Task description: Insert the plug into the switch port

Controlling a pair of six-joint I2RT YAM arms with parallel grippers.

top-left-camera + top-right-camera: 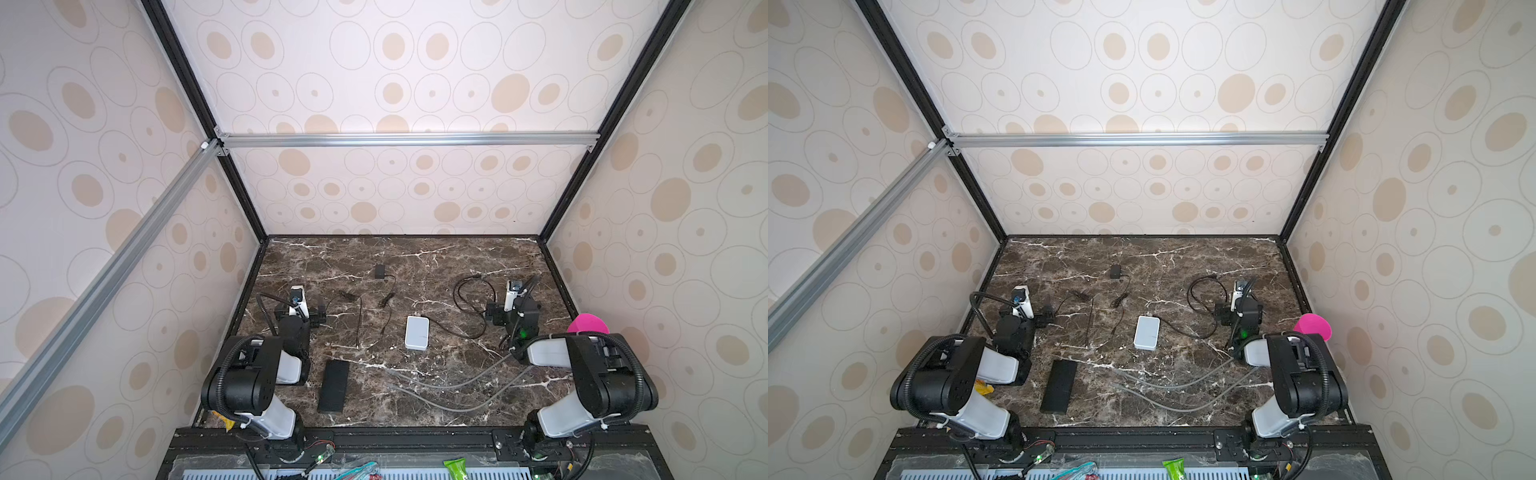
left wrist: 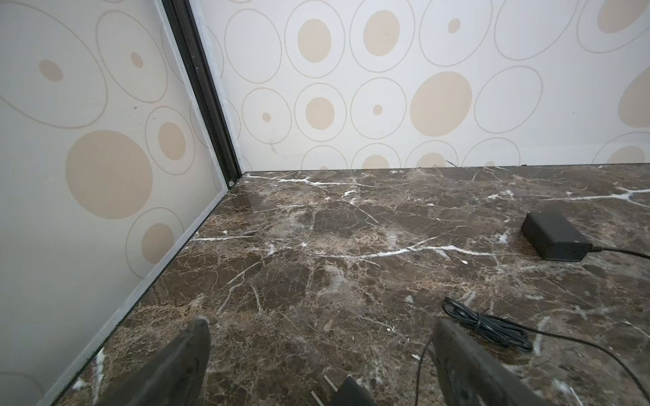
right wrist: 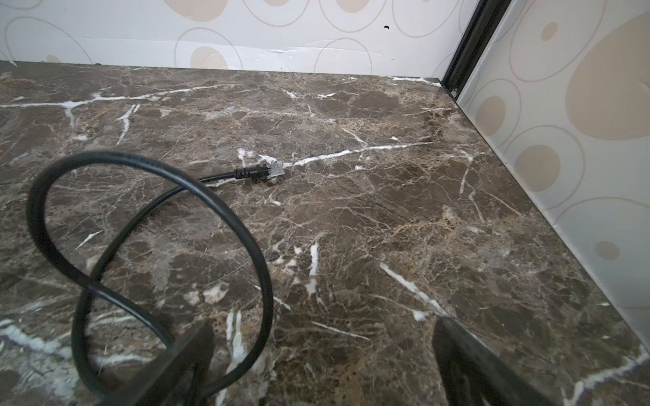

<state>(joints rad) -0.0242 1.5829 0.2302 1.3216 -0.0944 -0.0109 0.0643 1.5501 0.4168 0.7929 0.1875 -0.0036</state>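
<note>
Your left arm [image 1: 249, 376] sits folded to the left of the white switch [image 1: 417, 332]. Its elbow is bunched nearer the camera than the switch, and its wrist reaches forward so the left gripper [image 1: 301, 312] rides well above the table, fingers [image 2: 183, 358] spread wide and gripping nothing. Your right arm [image 1: 598, 374] mirrors that pose to the right of the switch, with the right gripper [image 1: 513, 312] a little lower than its partner, fingers [image 3: 467, 362] equally far apart and holding nothing. Both grippers seem to hover rather than touch down, though their tips are hard to make out in the top views.
</note>
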